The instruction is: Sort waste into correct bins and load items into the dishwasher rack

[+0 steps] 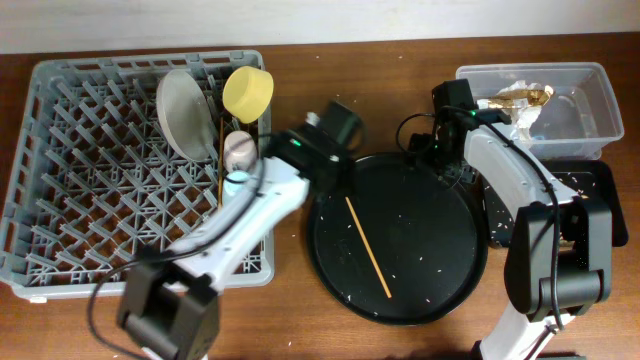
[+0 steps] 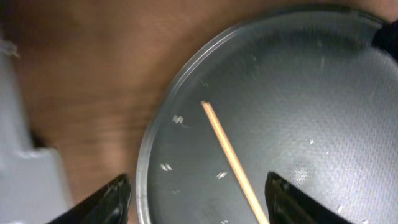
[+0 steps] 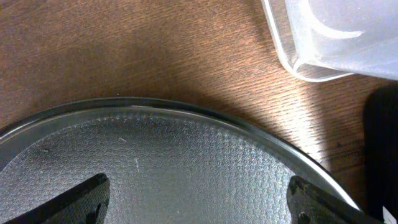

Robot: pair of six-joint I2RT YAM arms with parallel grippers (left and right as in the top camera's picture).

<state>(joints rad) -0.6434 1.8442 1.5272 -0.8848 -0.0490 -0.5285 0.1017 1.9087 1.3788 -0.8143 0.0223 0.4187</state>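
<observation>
The grey dishwasher rack point(image 1: 100, 200) holds the upright grey plate point(image 1: 180, 112), the yellow bowl point(image 1: 247, 92), the pink cup point(image 1: 238, 150), the blue cup point(image 1: 236, 182) and one chopstick point(image 1: 221, 150). The other chopstick point(image 1: 367, 246) lies on the round black tray point(image 1: 440, 280). My left gripper point(image 1: 328, 178) is open and empty above that tray's left rim, with the chopstick well below its fingers point(image 2: 198, 199). My right gripper point(image 1: 440, 158) hovers open and empty point(image 3: 199, 199) over the tray's far rim. The clear tub point(image 1: 585, 110) holds the gold wrapper point(image 1: 520, 97) and white tissue point(image 1: 527, 120).
The shallow black tray point(image 1: 600, 190) lies in front of the tub, partly under my right arm, with crumbs on it. Small crumbs dot the round tray point(image 2: 149, 149). The rack's corner point(image 2: 18, 155) shows in the left wrist view, and the tub's corner point(image 3: 323, 37) in the right wrist view.
</observation>
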